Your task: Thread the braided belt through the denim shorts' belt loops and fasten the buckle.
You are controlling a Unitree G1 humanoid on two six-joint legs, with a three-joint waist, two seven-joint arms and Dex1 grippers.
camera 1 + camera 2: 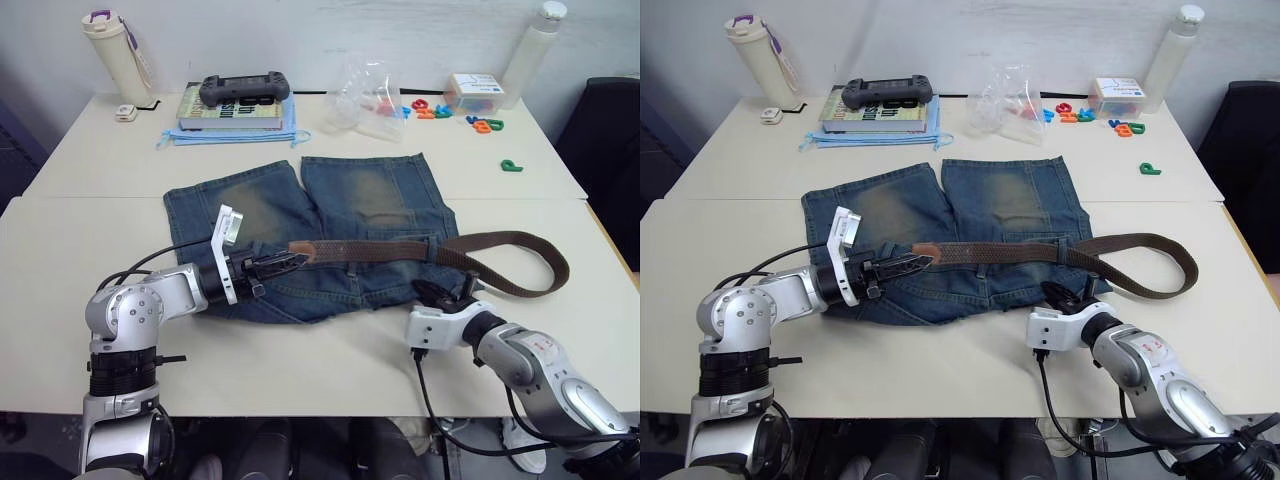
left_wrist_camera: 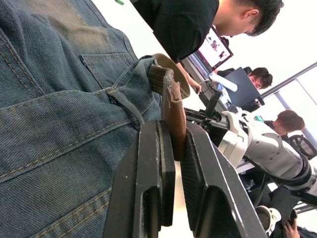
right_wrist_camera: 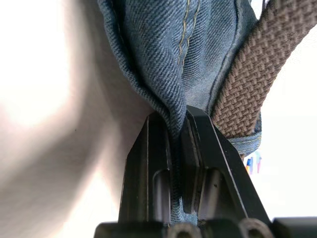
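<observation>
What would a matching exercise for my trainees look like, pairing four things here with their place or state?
1. left gripper
2. right gripper
3. green plastic letter
4. black handheld controller

A. lies alone on the white table
B. shut on the dark brown braided belt's tan leather end
C. rests on a book
D. shut on the blue denim shorts' edge

Pairs: 1-B, 2-D, 3-A, 4-C

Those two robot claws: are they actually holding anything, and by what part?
Yes. The left gripper pinches the braided belt by its tan leather end. The right gripper pinches a fold of the denim shorts at the waist edge.
</observation>
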